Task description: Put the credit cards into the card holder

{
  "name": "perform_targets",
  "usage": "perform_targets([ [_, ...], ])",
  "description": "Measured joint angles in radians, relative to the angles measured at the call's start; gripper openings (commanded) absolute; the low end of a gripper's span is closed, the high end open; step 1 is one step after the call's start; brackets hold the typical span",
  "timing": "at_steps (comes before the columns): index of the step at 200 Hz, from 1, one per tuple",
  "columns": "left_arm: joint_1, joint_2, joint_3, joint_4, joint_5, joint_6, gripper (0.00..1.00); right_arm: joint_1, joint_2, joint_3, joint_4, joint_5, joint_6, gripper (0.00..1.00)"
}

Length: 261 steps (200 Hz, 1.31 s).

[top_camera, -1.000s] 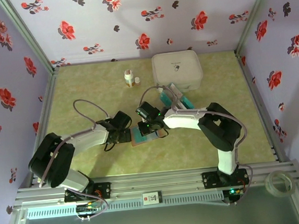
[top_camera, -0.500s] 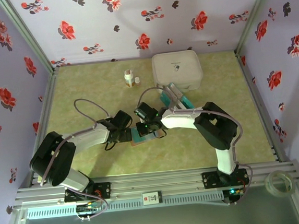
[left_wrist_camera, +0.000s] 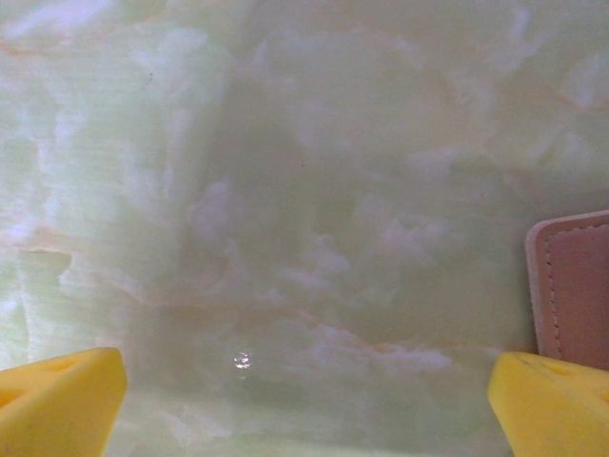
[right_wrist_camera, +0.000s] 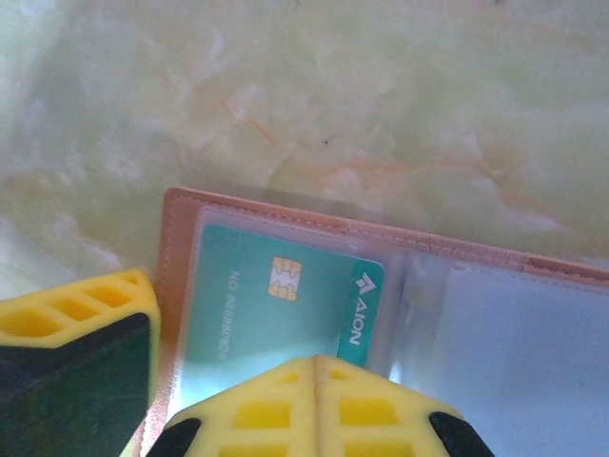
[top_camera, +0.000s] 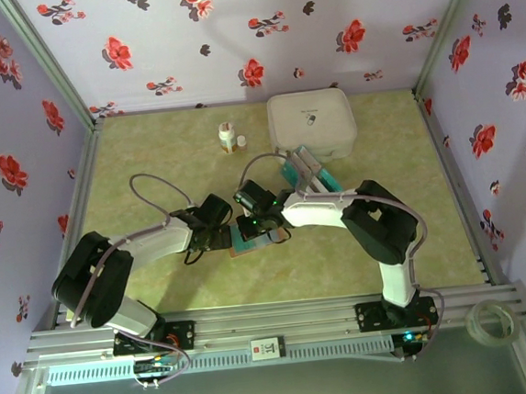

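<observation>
**Right arm nudges left over the holder: one card in**

Right gripper (right_wrist_camera: 317, 405): jaws pressed together, pinching nothing, tip over the open card holder (right_wrist_camera: 177, 257). Compared with a second ago, the whole right arm sits slightly further left in the top view and covers more of the holder. I read that as a closed-jaw push to slide the card home.

Teal card (right_wrist_camera: 285, 305) lies under the clear sleeve on the holder's left page, chip and print showing through the plastic. It looks fully seated. The sleeve to its right looks empty.

Left gripper (left_wrist_camera: 304, 405): jaws spread wide, holding nothing, low over the worktop (top_camera: 150, 170), one finger just beside the holder's tan edge. It has barely moved in that second and is probably bracing the holder.

The holder lies open between the two grippers, mid-worktop. The remaining credit cards (top_camera: 309, 170) sit in a pile well apart from it, next to the white box (top_camera: 312, 123). The task looks early; the next job is likely a fetch from that pile.
</observation>
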Motion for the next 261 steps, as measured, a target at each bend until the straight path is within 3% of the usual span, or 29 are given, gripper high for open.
perform_targets([
  [53,0.051,-0.085,-0.041,-0.004,0.0,0.0,1.0,-0.041,-0.092,-0.033,0.0,0.003,0.008,0.13],
  [79,0.072,-0.143,-0.046,-0.018,0.0,0.003,1.0,-0.074,-0.117,-0.068,0.002,0.003,0.017,0.27],
  [109,0.075,-0.19,-0.046,-0.027,0.002,0.007,1.0,-0.122,-0.135,-0.109,0.003,-0.003,0.023,0.29],
  [140,0.075,-0.209,-0.046,-0.026,0.035,0.007,1.0,-0.159,-0.143,-0.129,0.026,-0.033,0.027,0.25],
  [195,0.064,-0.229,-0.046,0.013,0.119,-0.006,1.0,-0.206,-0.136,-0.134,0.077,-0.111,0.051,0.09],
  [261,-0.012,-0.149,0.002,0.064,0.155,-0.05,1.0,-0.214,-0.097,-0.134,0.088,-0.14,0.051,0.05],
])
